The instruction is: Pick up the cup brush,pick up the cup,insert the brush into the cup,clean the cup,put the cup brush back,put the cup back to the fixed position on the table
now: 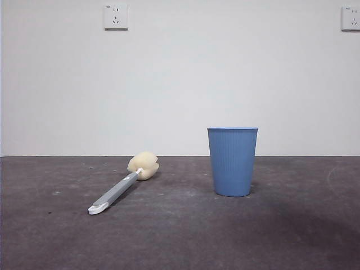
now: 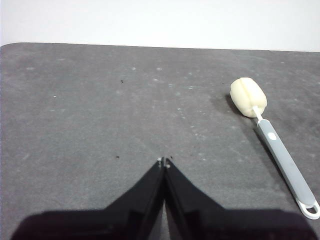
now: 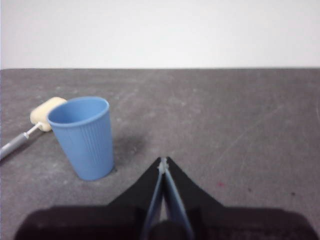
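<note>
The cup brush (image 1: 121, 185) lies flat on the table (image 1: 180, 236), left of centre, with its cream sponge head (image 1: 143, 165) away from the camera and its white looped tip (image 1: 97, 209) nearer. The blue ribbed cup (image 1: 232, 161) stands upright to its right. In the left wrist view the brush (image 2: 280, 155) lies apart from my shut, empty left gripper (image 2: 164, 161). In the right wrist view the cup (image 3: 84, 136) stands apart from my shut, empty right gripper (image 3: 163, 161), with the brush's sponge head (image 3: 44, 113) behind it. Neither gripper shows in the front view.
A white wall (image 1: 180, 79) with two power sockets (image 1: 116, 17) stands behind the table's far edge. The left wrist view shows the table's rounded far corner (image 2: 15, 46).
</note>
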You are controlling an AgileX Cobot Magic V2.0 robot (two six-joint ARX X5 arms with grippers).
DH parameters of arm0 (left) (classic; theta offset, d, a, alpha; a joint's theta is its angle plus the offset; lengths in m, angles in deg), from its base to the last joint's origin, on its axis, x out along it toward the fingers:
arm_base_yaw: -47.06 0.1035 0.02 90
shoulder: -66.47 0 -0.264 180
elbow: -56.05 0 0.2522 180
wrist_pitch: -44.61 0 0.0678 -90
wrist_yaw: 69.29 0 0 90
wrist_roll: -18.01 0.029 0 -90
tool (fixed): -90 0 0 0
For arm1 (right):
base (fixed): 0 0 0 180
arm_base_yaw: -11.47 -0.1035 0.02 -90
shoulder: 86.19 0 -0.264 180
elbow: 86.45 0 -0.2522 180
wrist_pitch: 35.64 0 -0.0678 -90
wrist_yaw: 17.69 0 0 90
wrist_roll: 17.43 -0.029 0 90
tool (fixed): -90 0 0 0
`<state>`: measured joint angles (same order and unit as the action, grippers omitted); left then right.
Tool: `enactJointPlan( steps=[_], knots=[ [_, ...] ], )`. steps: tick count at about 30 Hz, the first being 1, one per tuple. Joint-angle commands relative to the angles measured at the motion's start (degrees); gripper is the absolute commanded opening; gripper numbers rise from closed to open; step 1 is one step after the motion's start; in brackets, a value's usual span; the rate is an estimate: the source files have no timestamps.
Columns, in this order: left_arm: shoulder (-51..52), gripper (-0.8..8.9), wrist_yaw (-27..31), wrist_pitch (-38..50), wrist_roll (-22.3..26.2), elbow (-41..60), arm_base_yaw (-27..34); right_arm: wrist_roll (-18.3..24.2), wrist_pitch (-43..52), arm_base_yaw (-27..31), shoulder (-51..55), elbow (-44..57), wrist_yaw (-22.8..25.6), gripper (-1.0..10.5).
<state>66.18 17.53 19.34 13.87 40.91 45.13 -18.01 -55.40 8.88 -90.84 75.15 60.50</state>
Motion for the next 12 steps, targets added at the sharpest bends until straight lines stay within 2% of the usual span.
enactJointPlan(
  steps=[1, 12],
  knots=[
    [0.13, -0.03, 0.04, -0.11, -0.35, 0.70, 0.15, -1.75, 0.59, 0.24, 1.49, 1.99, 0.24, 0.0],
    [0.13, -0.03, 0.04, -0.11, -0.35, 0.70, 0.15, -3.19, -3.76, 0.28, 4.59, 4.33, 0.35, 0.0]
  ],
)
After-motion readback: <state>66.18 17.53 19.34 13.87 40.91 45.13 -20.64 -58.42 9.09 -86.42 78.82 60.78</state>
